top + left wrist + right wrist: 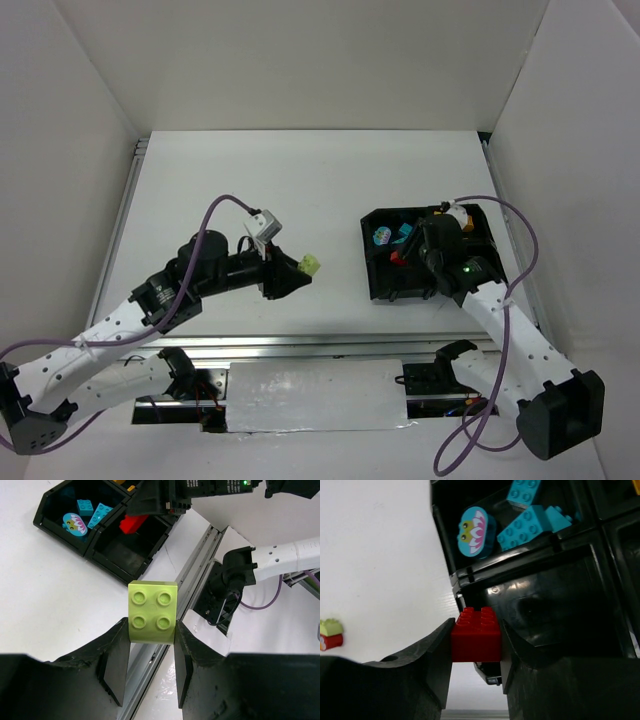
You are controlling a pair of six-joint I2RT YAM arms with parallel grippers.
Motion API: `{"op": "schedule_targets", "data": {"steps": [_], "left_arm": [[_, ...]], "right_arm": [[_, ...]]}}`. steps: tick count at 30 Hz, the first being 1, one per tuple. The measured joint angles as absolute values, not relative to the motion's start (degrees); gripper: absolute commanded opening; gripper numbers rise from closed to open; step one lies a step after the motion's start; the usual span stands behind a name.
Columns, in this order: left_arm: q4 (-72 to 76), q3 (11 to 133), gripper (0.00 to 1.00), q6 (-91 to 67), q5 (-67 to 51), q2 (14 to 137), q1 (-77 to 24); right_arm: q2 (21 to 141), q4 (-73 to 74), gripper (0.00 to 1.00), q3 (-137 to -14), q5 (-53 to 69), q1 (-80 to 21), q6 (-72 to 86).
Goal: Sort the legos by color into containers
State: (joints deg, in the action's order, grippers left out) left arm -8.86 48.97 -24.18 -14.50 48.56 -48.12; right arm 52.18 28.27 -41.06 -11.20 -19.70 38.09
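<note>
My left gripper (304, 268) is shut on a pale green brick (312, 265) and holds it over the table left of the tray. In the left wrist view the brick (152, 611) sits with its studs facing the camera between the fingertips of that gripper (151, 632). My right gripper (401, 256) is shut on a red brick (476, 640) at the near-left compartment's outer wall of the black four-compartment tray (373, 262). Cyan bricks (527, 526) and a round cyan printed piece (472, 532) lie in the far-left compartment. The near-left compartment (555, 605) looks bare.
In the right wrist view a green brick with a red piece under it (331, 634) shows at the left edge. A yellow-orange piece (131, 487) shows in a far compartment. White walls enclose the table. A metal rail (320, 348) runs along the near edge.
</note>
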Motion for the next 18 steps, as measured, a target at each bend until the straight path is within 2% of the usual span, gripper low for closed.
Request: {"op": "schedule_targets", "data": {"steps": [3, 6, 12, 18], "left_arm": [[-8.40, 48.97, 0.00, -24.25, -15.25, 49.34, -48.12], [-7.62, 48.95, 0.00, -24.25, -16.08, 50.46, -48.12], [-4.43, 48.49, 0.00, -23.92, -19.18, 53.36, -48.16], [1.21, 47.97, 0.00, -20.84, -15.33, 59.75, -51.79]], "right_arm": [[52.97, 29.02, 0.91, -41.06, -11.70, -18.65, 38.52], [53.87, 29.54, 1.00, -41.06, -11.86, -18.55, 38.70], [53.80, 31.86, 1.00, -42.98, -9.56, -18.48, 39.09], [48.71, 29.56, 1.00, -44.66, 4.14, -19.81, 43.05]]}}
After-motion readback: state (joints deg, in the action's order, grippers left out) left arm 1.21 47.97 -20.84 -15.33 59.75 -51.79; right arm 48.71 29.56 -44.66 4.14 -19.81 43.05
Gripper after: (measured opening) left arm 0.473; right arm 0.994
